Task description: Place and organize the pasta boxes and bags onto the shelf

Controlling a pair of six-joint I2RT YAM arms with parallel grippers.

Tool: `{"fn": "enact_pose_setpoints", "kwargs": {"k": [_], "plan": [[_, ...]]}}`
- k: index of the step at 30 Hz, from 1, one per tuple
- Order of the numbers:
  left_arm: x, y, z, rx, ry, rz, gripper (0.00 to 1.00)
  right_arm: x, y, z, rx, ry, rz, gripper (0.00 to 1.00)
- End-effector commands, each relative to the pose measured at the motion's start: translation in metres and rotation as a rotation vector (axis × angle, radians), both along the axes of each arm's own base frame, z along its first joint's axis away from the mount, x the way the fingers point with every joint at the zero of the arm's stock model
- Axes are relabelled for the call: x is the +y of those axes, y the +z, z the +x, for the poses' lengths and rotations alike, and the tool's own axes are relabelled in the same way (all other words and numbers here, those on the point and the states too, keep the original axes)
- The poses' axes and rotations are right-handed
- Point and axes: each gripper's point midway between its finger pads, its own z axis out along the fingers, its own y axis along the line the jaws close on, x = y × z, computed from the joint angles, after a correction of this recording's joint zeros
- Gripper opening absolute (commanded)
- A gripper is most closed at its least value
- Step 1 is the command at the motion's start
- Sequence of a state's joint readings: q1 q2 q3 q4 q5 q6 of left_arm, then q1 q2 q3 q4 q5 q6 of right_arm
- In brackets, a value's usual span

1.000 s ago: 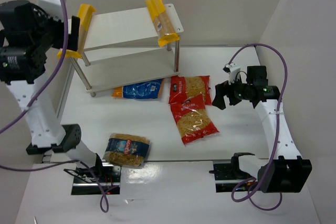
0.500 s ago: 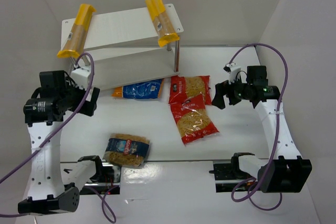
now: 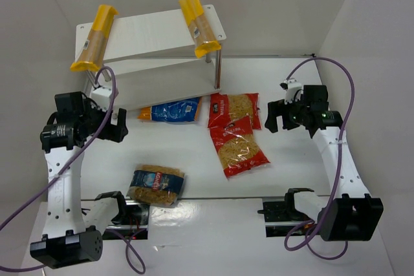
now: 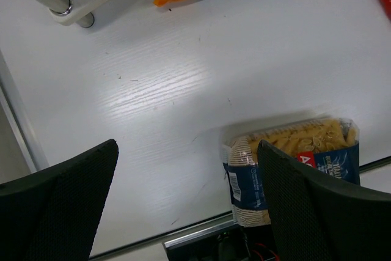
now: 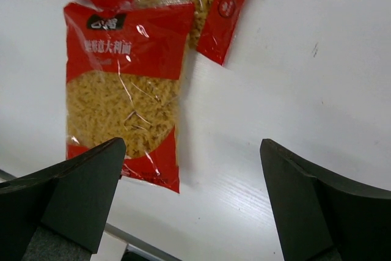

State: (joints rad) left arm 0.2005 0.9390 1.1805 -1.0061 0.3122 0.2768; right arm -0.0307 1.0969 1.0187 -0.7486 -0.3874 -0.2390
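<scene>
Left gripper (image 3: 120, 127) and right gripper (image 3: 272, 118), both spread wide and empty, hover above the desk (image 3: 291, 166). The white two-tier shelf (image 3: 155, 30) carries the left spaghetti pack (image 3: 92, 46) and the right spaghetti pack (image 3: 199, 24) at opposite ends of its top board. On the desk lie the overlapping far red bag (image 3: 234, 108) and near red bag (image 3: 242, 148), the blue yellow-edged bag (image 3: 171, 110) just before the shelf, and the clear blue-labelled bag (image 3: 157, 185) at the near edge.
</scene>
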Motion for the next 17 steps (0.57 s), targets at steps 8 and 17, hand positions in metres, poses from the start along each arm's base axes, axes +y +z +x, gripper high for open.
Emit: {"fn": "enact_pose_setpoints", "kwargs": {"k": [8, 17], "plan": [[0.004, 0.01, 0.01, -0.066, 0.036, -0.051, 1.0, -0.015, 0.014, 0.009, -0.097, -0.096, -0.037, 0.99], [0.008, 0.012, 0.008, -0.076, 0.054, -0.048, 1.0, -0.013, 0.019, 0.007, -0.115, -0.089, -0.029, 0.99]]}}
